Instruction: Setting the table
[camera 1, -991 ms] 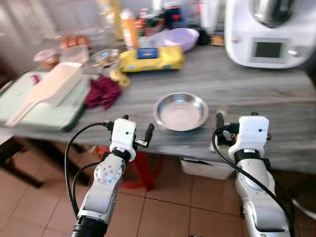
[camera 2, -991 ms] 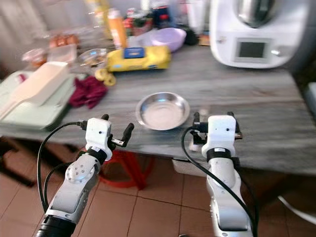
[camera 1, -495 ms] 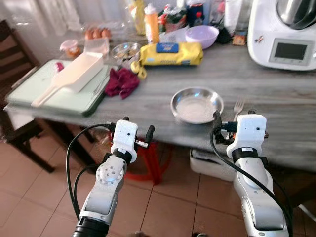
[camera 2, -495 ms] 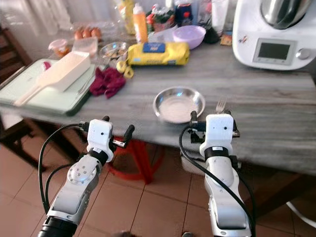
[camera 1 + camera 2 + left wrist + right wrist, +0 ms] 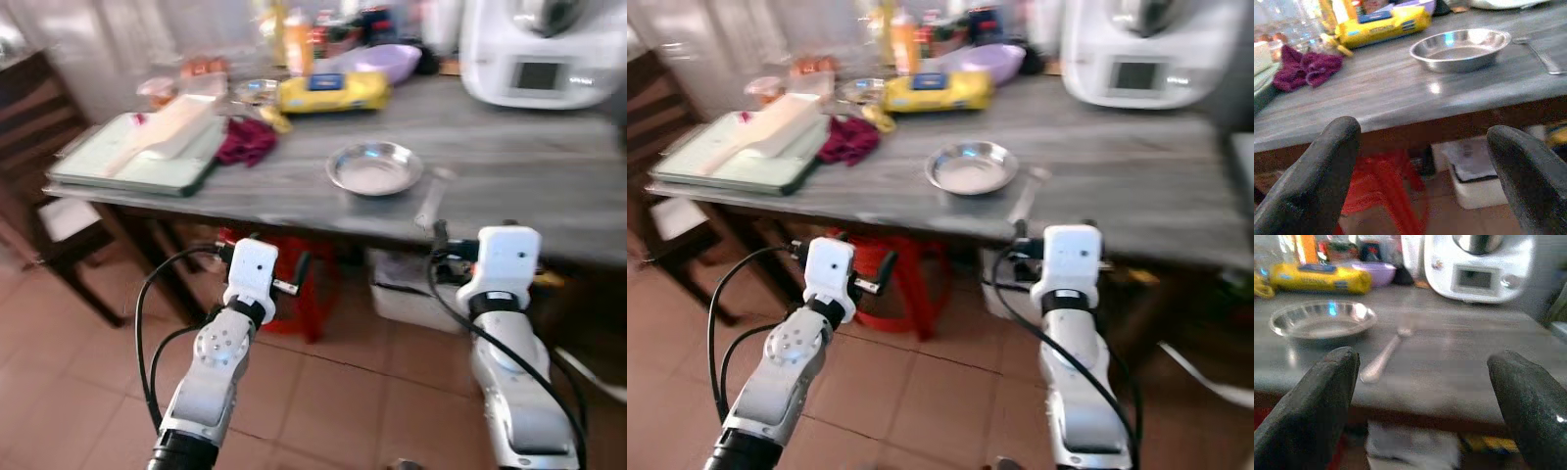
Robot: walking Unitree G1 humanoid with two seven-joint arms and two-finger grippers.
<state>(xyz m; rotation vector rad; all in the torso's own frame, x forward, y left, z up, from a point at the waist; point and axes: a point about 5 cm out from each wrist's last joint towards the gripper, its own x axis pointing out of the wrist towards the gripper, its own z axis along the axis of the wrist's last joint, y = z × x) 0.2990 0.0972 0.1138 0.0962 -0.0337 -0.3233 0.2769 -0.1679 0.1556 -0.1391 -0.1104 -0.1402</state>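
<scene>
- The steel bowl point(image 5: 374, 167) sits near the front edge of the grey table point(image 5: 549, 186), and the fork point(image 5: 1382, 357) lies just to its right, pointing toward that edge.
- The left gripper point(image 5: 277, 271) and right gripper point(image 5: 472, 253) both hang higher than the tabletop, out in front of it, fingers spread wide and holding nothing.
- A blind downward reach risks knocking a finger on the table's top or its edge.
- The fork lies flat and thin on the wood; I judge a shallow pinch would skid it toward the edge and off onto the tiles.
- The bowl's low sloped rim may slip from the fingers.
- The head views are blurred, so aim may be off.
</scene>
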